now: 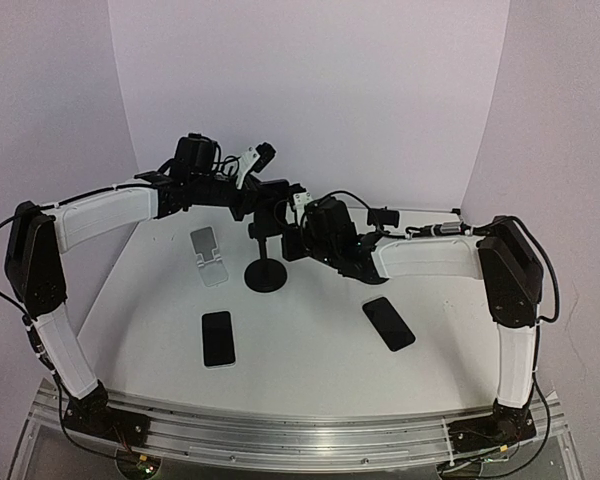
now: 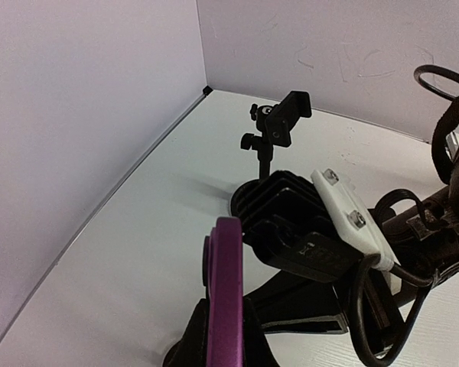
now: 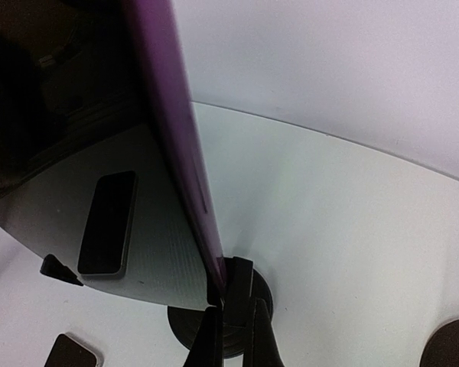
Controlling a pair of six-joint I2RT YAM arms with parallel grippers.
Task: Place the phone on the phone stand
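A purple phone [image 2: 226,260] stands on edge with my left gripper [image 2: 224,306] shut on it. In the right wrist view the phone [image 3: 176,130] runs down into the clamp of the black phone stand [image 3: 185,325]. My right gripper [image 3: 236,307] is shut next to that clamp, right beside the phone's lower end. From above, both grippers meet over the stand [image 1: 266,272] at mid-table, the left gripper [image 1: 250,200] from the left and the right gripper [image 1: 285,232] from the right. The arms hide the phone in the top view.
A white stand [image 1: 208,255] sits just left of the black one. Two dark phones lie flat nearer the front, one on the left [image 1: 218,338] and one on the right [image 1: 388,322]. A second black clamp stand [image 2: 279,122] is at the back. Walls enclose three sides.
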